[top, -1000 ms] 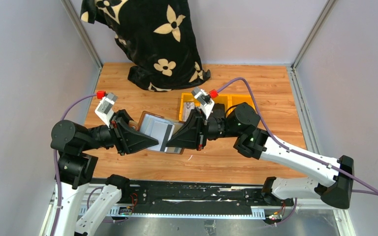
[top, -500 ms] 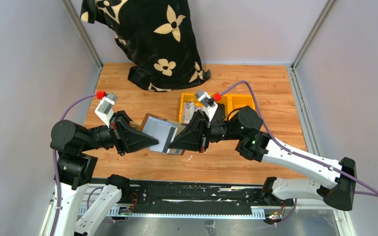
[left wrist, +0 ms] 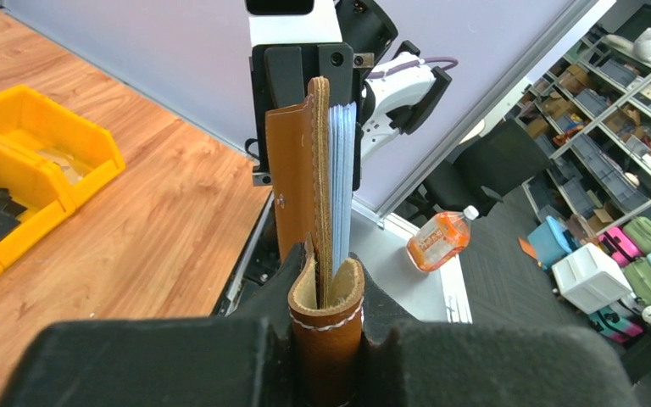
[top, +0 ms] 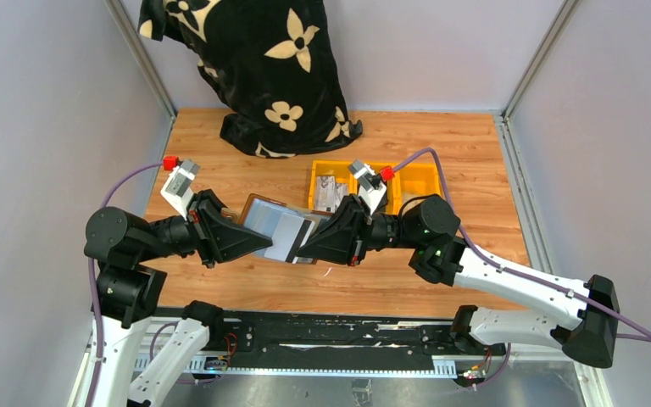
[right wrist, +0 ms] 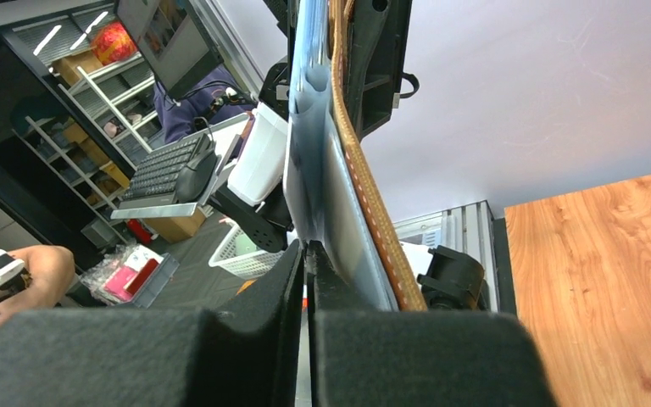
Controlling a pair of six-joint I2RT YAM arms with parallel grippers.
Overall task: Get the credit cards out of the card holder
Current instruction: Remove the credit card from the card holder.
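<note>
The card holder (top: 263, 214) faces up over the wooden table (top: 466, 153), length running arm to arm. Left gripper (top: 266, 246) clamps its leather; right gripper (top: 297, 252) pinches a card (top: 291, 231).

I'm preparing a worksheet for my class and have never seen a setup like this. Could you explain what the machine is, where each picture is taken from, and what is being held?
These are two robot arms bolted to a wooden table, each ending in a two-finger gripper. The top picture looks down from above; the other two come from a camera on each wrist. On the table sit yellow bins and a black flowered cloth. The left gripper clamps a brown card holder held up between the arms. The right gripper is shut on a pale credit card poking from it.
</note>
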